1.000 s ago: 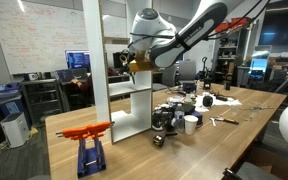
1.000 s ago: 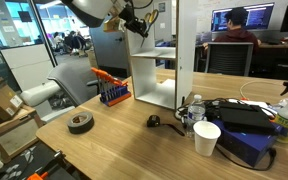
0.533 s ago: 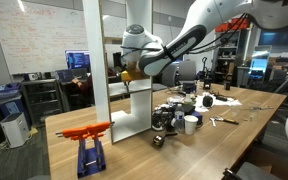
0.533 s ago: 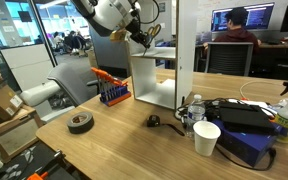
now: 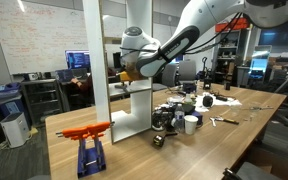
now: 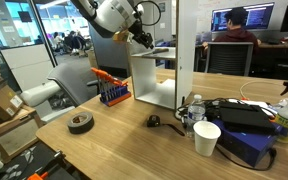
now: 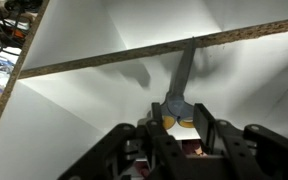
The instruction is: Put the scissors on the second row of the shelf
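Scissors (image 7: 183,75): yellow hdls, grey blades, between gripper (image 7: 180,114) fingers.

arm (image 5: 189,35) raised, stretched sideways; tool (image 7: 181,120) part open

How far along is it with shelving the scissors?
Done: scissors picked up, brought to the shelf. In hand: letting go of them at the shelf, blades toward a board. Left: moving the gripper away.

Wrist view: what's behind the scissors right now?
Behind the scissors are white boards of the shelf, one raw board edge crossing at the blade tip. The gripper covers most of the yellow handles and anything below.
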`<act>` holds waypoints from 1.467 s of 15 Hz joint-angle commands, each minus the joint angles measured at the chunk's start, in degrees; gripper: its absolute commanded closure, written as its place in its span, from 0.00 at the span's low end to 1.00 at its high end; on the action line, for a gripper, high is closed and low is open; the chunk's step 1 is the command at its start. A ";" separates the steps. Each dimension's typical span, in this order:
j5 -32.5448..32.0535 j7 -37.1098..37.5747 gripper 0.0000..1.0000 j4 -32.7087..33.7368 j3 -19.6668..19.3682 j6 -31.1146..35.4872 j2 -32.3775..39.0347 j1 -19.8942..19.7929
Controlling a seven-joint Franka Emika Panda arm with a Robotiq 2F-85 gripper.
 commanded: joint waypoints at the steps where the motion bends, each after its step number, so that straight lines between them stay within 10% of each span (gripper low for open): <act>1: 6.26 -2.64 0.66 -0.60 -11.48 3.57 -2.96 9.26; 10: 6.27 -2.65 0.66 -0.67 -11.51 3.58 -2.96 9.27; 11: 6.20 -1.96 0.41 -1.94 -11.51 4.49 -3.75 8.84; 12: 6.47 -0.54 0.40 -4.06 -13.57 5.50 -5.41 9.92; 13: 1.45 2.22 0.32 -6.15 -7.12 4.05 -5.04 3.93; 14: 6.58 -0.44 0.25 -9.88 -19.54 7.77 -9.13 13.85; 15: 1.67 2.75 0.17 -12.43 -10.68 6.44 -9.00 5.86; 17: 1.03 4.01 0.01 -19.22 -12.49 8.49 -12.54 6.35; 22: 1.98 5.32 0.00 -35.20 -12.51 16.19 -24.24 3.38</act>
